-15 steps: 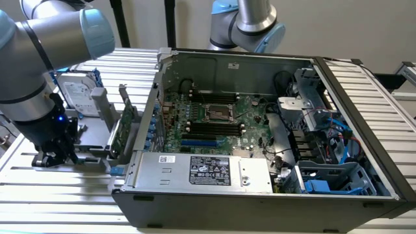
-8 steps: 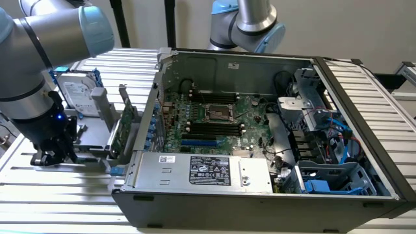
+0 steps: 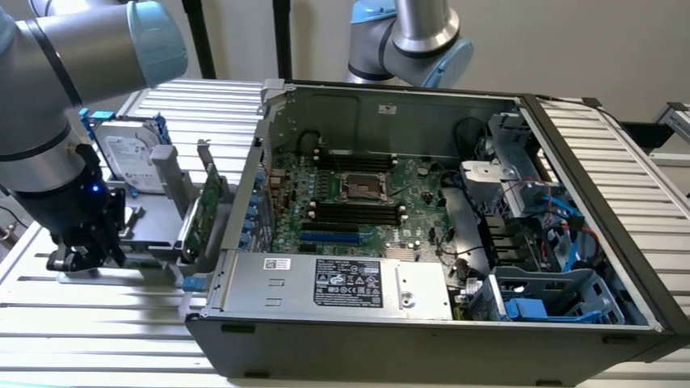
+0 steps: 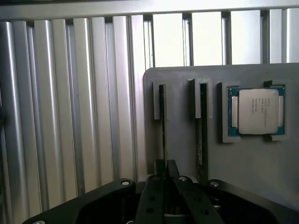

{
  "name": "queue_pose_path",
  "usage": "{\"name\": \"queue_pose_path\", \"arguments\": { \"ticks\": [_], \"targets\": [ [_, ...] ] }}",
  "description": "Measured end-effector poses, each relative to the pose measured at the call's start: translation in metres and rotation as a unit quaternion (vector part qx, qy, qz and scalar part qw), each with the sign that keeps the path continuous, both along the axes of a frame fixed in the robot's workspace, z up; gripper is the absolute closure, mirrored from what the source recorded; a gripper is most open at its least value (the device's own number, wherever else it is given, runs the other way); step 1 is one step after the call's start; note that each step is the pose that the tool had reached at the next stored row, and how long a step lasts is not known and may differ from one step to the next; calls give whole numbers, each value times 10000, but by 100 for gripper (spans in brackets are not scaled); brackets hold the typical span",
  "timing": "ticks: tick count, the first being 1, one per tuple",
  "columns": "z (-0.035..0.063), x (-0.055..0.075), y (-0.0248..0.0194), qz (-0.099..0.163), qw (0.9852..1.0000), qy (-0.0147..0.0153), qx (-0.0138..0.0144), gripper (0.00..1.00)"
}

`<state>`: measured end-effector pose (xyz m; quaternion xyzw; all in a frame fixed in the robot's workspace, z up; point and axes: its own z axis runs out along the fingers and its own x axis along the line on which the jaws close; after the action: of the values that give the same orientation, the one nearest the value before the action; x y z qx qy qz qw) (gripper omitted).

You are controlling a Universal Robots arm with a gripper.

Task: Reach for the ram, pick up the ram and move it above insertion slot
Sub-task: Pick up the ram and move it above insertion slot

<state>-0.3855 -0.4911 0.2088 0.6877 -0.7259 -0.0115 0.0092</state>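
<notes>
Exterior view: at the exterior view's left, the black two-fingered gripper (image 3: 77,257) of the grey and blue arm is low over the outer corner of a flat grey metal fixture plate (image 3: 140,273), which rests on the ribbed aluminium table (image 3: 97,331). Further right on the plate stand a silver hard drive in a blue carrier (image 3: 128,153) and a tall green expansion card with a metal bracket (image 3: 210,214). Right again is the open dark grey computer case (image 3: 431,343). The insertion slot (image 3: 356,212), a long narrow black plastic socket among several alike, lies on the board inside it, well apart from the gripper. In the wrist view the ram (image 4: 163,121), a long thin green circuit-board stick seen edge-on, stands upright in the groove nearest the plate's edge beside the table ribs. A second stick of the same kind (image 4: 202,130) stands in the neighbouring groove, and a square silver-capped processor (image 4: 258,111) lies in its recess beyond. The jaws are drawn narrow and appear closed on the ram's near end, with the stick seated in its groove. Judged light and stiff but thin and brittle, the stick would not tolerate twisting. Its flat faces offer the only sound hold, taken near the upper edge and away from the contact edge in the groove. Smooth faces may slip.
</notes>
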Motion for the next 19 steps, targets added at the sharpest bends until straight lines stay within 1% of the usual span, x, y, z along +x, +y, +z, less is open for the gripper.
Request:
{"name": "queue_pose_path", "arguments": {
  "ticks": [7,12,16,19],
  "targets": [
    [111,0,0,15,10000,0,0,86],
    [229,0,0,52,10000,0,0,86],
    [321,3,0,170,9999,0,1,86],
    [384,5,0,321,9995,-1,14,86]
  ]
}}
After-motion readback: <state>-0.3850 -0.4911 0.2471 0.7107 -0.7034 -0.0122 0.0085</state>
